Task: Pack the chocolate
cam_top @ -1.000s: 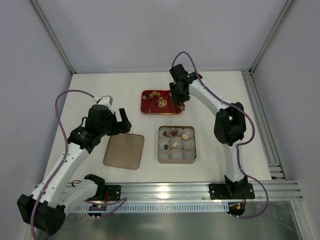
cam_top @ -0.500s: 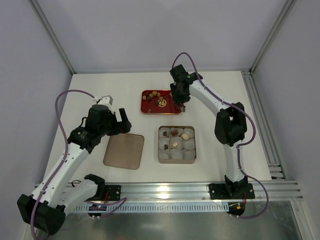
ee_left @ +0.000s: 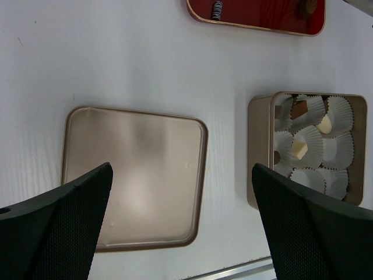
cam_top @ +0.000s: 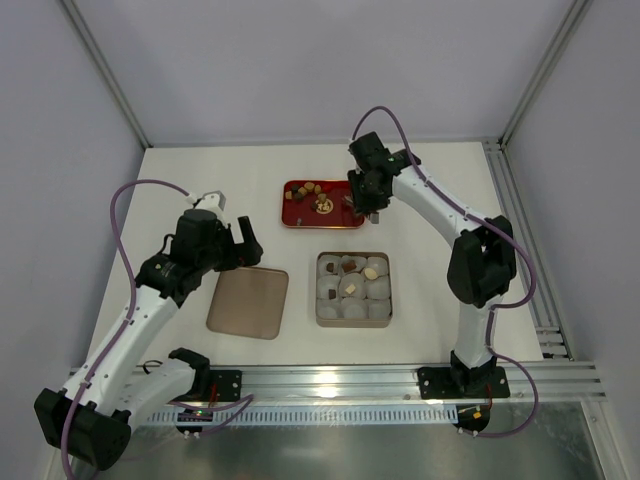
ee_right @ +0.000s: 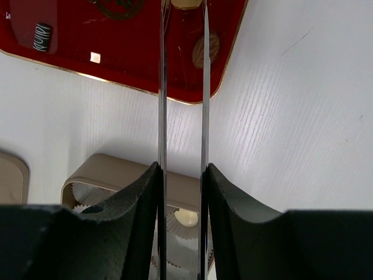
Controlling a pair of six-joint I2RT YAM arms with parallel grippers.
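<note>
Several chocolates (cam_top: 312,193) lie on a red tray (cam_top: 300,219); others sit in white paper cups in the tan box (cam_top: 353,318). My right gripper (cam_top: 368,205) hovers over the tray's right end, shut on metal tweezers (ee_right: 162,87). A tan-gold chocolate (ee_right: 186,3) shows between the tweezer tips at the frame's top edge. Below lie a round brown piece (ee_right: 208,51) and a striped dark piece (ee_right: 43,36). My left gripper (cam_top: 245,240) is open and empty above the box lid (cam_top: 248,302). The left wrist view shows brown (ee_left: 299,109) and cream (ee_left: 298,149) pieces in the box (ee_left: 259,146).
The tan lid (ee_left: 134,175) lies flat left of the box. The box (ee_right: 116,169) sits just in front of the red tray (ee_right: 145,64). An aluminium rail (cam_top: 330,382) runs along the near table edge; frame posts stand at the back corners.
My right arm has shifted a little to the right and toward the near edge, the gripper staying over the tray's right end. The left arm has not moved.
</note>
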